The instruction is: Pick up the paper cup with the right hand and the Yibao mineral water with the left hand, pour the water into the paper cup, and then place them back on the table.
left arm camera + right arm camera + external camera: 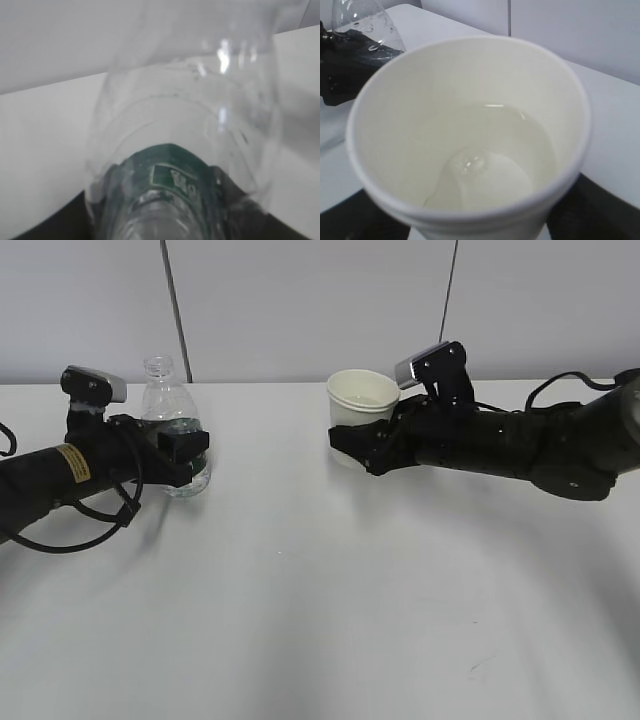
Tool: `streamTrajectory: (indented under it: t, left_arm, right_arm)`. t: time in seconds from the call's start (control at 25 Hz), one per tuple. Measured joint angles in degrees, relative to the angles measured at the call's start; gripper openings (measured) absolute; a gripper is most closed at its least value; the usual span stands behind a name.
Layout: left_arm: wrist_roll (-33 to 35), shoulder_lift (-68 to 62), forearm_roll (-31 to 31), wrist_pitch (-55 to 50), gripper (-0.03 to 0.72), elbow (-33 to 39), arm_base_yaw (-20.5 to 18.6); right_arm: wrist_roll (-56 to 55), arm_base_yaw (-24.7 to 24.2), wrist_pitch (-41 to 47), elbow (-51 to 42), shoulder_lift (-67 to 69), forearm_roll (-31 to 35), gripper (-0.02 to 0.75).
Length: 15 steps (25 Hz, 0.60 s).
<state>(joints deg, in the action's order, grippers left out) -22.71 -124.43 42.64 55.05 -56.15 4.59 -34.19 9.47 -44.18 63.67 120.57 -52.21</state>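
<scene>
Both items are gripped, and the cup is still held above the table. The left hand's gripper (183, 445) is clamped around the green label band of the small clear plastic capless Yibao mineral water bottle (170, 400), upright at about 9 o'clock on the white table (320, 620), base apparently on or just off the surface; I cannot tell which. The right hand's gripper (358, 445) pinches the lower wall of the small white tapered paper cup (362, 400), upright at about 1 o'clock, well apart from the bottle. The right wrist view shows a shallow pool of clear liquid with a bubble in the cup (470, 140), so my read is that the pour is done and we are at the place-back step. The next move calls for lowering the cup, confirming both bases are flat on the table, then spreading each gripper and backing straight out without tipping either; the cup is light and the bottle is open. Readable text: none. The green label (172, 172) has a pale patch with blurred marks, and the yellow sticker (72, 462) on the left arm has print too small to read.
</scene>
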Motion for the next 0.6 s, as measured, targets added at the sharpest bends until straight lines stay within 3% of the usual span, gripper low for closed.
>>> streamTrajectory:
  t: [0.4,0.6]
  left_arm:
    - [0.1,-0.1,0.0,0.2,0.335,0.0,0.0]
    - [0.2,-0.1,0.0,0.2,0.335,0.0,0.0]
  right_arm:
    - [2.6,-6.9,-4.0,-5.7,0.0,0.7,0.549]
    - [8.7,-8.1,-4.7,-9.0,0.0,6.8,0.549]
